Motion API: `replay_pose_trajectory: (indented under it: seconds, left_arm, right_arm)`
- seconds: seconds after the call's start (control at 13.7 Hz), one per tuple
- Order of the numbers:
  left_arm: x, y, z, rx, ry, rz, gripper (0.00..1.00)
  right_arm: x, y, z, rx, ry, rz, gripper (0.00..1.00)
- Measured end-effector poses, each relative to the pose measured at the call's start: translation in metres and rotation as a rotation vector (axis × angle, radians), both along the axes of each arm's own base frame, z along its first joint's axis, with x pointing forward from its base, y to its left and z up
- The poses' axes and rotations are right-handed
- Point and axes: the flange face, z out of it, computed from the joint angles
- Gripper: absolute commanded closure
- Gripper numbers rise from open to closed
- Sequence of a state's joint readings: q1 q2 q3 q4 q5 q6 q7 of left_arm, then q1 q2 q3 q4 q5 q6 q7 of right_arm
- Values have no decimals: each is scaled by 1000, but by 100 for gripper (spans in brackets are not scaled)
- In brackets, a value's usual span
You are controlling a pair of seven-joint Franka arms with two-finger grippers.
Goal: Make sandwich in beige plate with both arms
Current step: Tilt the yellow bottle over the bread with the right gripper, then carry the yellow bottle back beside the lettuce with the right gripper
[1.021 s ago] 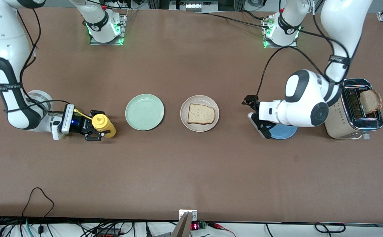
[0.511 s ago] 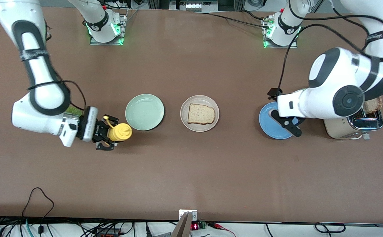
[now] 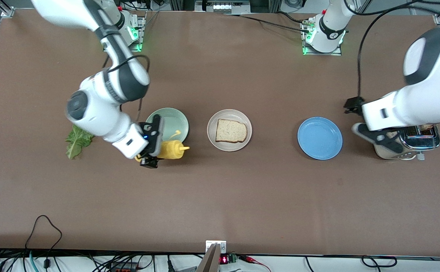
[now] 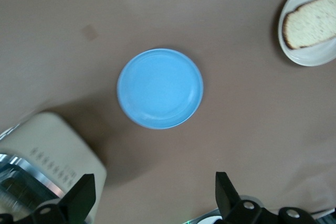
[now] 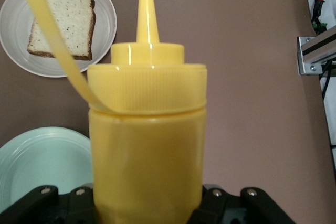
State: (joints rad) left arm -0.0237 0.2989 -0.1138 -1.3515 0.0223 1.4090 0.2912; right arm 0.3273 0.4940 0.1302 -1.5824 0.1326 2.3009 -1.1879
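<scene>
The beige plate [image 3: 213, 121] sits mid-table with one bread slice [image 3: 231, 130] on it. A green lettuce leaf [image 3: 77, 140] lies on the table toward the right arm's end. My right gripper [image 3: 152, 153] is shut on a yellow squeeze bottle [image 3: 170, 149], held tipped over beside the mint green plate [image 3: 167, 120], nozzle toward the beige plate. In the right wrist view the bottle [image 5: 147, 140] fills the middle, with the bread [image 5: 63, 22] ahead. My left gripper [image 3: 382, 140] is open and empty over the toaster [image 3: 406, 148]. A second slice [image 3: 427, 128] in the toaster is mostly hidden by the arm.
A blue plate [image 3: 320, 138] lies between the beige plate and the toaster; it also shows in the left wrist view [image 4: 160, 88], with the toaster [image 4: 47, 153] beside it. Cables and a small device line the table's edge nearest the front camera.
My right arm has carried the yellow bottle from the right arm's end to beside the mint plate, uncovering the lettuce. My left arm has moved from over the blue plate to the toaster.
</scene>
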Motion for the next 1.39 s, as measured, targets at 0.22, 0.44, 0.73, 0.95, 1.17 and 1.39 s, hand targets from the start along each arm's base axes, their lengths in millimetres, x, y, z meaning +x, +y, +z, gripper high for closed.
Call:
replay_pose_trajectory:
  seconds: [0.22,0.44,0.73,0.95,1.17,1.39]
  left_arm:
    - [-30,8,44,49,-54,182,0]
    - [-54,16,62,59,-121,270,0]
    - [-76,35,64,57,-156,306,0]
    - [-90,44,71,64,-136,323,0]
    - [-99,49,74,72,-102,331,0]
    - [-99,49,73,72,-99,332,0]
  right_arm:
    - [-31,60,2,-156,-77,-30,71]
    - [-56,97,-15,-290,-130,-39,71]
    - [-91,144,-40,-480,-203,-39,71]
    - [-123,181,-70,-566,-265,-39,71]
    - [-149,202,-111,-636,-317,-48,71]
    - [-161,211,-138,-667,-344,-55,70]
